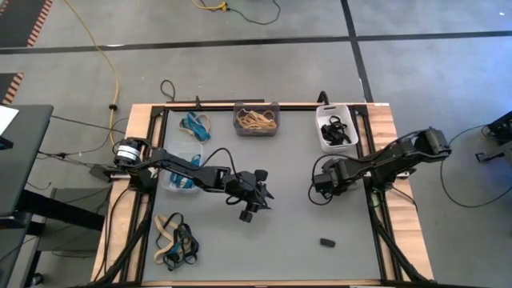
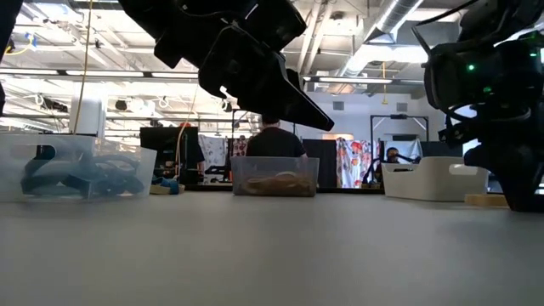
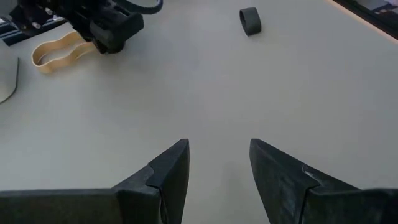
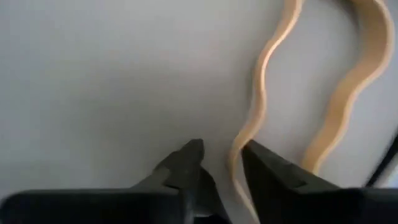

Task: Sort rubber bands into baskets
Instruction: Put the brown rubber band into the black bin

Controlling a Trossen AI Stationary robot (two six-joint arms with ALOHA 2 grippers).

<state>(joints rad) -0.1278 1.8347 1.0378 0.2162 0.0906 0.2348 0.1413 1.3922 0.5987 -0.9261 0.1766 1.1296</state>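
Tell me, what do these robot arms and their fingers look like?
Both arms are dark and jointed, with black cables looping alongside. The left arm has a silvery round base. The left gripper has two black wedge-shaped fingers; the right gripper has matching ones.

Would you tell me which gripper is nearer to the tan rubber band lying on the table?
Right. The right gripper is down at the tan rubber band, fingers straddling one strand; the left gripper sits open toward the table's middle.
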